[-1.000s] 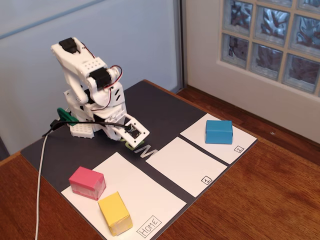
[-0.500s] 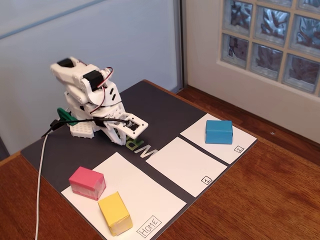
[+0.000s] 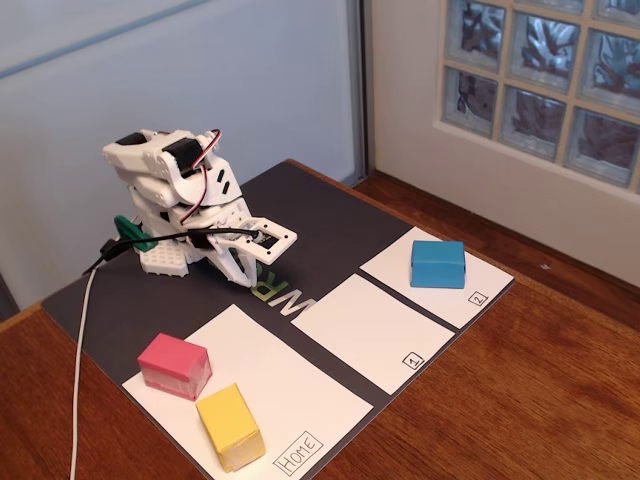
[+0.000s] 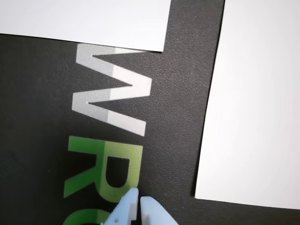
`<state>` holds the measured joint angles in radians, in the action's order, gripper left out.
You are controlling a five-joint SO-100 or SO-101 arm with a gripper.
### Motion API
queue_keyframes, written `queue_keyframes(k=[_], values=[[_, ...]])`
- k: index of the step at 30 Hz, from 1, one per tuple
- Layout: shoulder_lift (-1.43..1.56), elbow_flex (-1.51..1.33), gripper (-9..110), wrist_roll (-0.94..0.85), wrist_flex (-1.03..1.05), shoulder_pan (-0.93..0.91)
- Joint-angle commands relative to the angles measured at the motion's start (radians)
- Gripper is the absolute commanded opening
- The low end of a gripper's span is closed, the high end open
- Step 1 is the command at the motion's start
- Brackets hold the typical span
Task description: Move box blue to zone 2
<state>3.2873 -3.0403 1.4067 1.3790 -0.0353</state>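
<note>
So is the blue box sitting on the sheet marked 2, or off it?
On it. In the fixed view the blue box rests flat within the zone 2 sheet, white paper visible around its base.

Looks like somebody's home setup, not a lab. Glass-block window (image 3: 545,85), wooden desk (image 3: 520,390), and a hobby arm (image 3: 185,200) on a dark mat (image 3: 320,215).

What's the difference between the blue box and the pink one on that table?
In the fixed view, the blue box sits alone on the small white sheet marked 2, while the pink box sits on the bigger sheet marked Home, close beside a yellow box. The blue one is plain bright blue; the pink one has paler, glossy-looking sides. Both are small rectangular blocks of similar size, lying flat, untouched by the gripper.
</note>
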Motion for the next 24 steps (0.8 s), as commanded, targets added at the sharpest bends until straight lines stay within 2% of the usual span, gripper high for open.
queue_keyframes(k=[1, 24], values=[[0.052, 0.002, 0, 0.006, 0.066, 0.017], [0.052, 0.002, 0, -0.002, 0.066, 0.017]])
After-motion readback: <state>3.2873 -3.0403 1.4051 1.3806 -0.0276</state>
